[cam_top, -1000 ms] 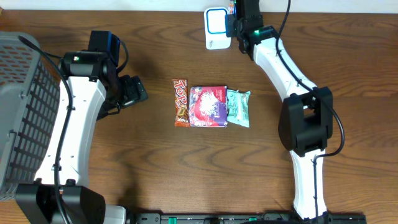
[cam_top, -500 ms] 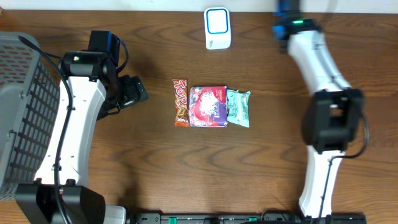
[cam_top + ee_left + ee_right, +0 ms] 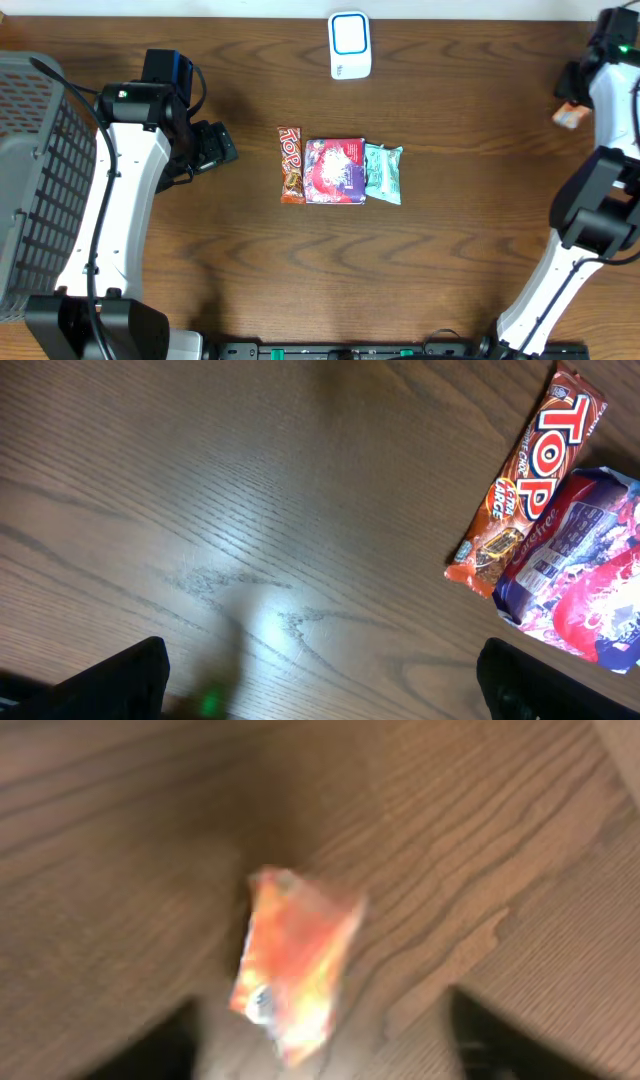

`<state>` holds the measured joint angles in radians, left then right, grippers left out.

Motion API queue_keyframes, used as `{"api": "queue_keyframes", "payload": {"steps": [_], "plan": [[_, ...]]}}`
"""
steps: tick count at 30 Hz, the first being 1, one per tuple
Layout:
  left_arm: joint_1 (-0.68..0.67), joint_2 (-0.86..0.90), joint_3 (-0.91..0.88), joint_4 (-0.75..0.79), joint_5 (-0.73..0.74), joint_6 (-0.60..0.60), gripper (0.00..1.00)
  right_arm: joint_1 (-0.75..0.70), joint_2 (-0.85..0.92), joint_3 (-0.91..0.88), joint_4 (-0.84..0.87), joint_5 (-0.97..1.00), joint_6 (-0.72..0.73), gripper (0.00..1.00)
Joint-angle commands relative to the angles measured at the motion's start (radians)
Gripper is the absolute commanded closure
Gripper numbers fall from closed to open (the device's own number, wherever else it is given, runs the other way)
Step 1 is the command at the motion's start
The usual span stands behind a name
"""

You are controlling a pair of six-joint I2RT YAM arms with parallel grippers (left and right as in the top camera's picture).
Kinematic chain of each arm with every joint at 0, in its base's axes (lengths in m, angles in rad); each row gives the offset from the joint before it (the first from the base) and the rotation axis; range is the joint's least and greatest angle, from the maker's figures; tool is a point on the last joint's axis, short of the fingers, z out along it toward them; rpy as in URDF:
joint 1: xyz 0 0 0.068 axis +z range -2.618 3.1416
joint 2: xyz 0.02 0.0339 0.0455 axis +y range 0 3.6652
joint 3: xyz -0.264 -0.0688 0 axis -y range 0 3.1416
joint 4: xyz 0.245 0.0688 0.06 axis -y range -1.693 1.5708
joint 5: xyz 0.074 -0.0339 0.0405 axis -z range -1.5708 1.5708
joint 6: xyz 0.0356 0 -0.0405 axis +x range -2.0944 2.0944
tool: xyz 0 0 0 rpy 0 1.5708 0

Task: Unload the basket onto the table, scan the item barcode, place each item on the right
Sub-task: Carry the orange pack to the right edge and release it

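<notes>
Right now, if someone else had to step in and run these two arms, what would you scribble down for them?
Left gripper: open, empty, hovering left of the snack row.
Right gripper: open over a blurred orange packet at the far right of the table; not gripping it.
Scanner: top centre.
In a row mid-table: TOP bar, purple-red packet, mint-green packet.
Done: seemingly the orange packet, set apart from the rest.
Left: likely those three in the row.
</notes>
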<state>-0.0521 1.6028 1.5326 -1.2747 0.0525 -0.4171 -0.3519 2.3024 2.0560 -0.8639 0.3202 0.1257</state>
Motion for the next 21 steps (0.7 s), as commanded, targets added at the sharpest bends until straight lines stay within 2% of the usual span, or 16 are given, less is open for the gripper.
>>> {"api": "queue_keyframes", "payload": {"steps": [1, 7, 15, 18, 21], "plan": [[0.002, 0.005, -0.002, -0.001, -0.012, 0.013, 0.02, -0.018, -0.026, 0.016, -0.021, -0.112, 0.019, 0.01], [0.002, 0.005, -0.002, -0.001, -0.012, 0.013, 0.02, -0.001, -0.026, 0.016, -0.071, -0.431, -0.043, 0.01], [0.002, 0.005, -0.002, -0.001, -0.012, 0.013, 0.02, 0.115, -0.026, 0.016, -0.222, -0.914, -0.084, 0.02], [0.002, 0.005, -0.002, -0.001, -0.012, 0.013, 0.02, 0.175, -0.026, 0.016, -0.332, -0.932, -0.117, 0.05], [0.002, 0.005, -0.002, -0.001, -0.012, 0.013, 0.02, 0.257, -0.026, 0.010, -0.466, -0.870, -0.187, 0.05]]}}
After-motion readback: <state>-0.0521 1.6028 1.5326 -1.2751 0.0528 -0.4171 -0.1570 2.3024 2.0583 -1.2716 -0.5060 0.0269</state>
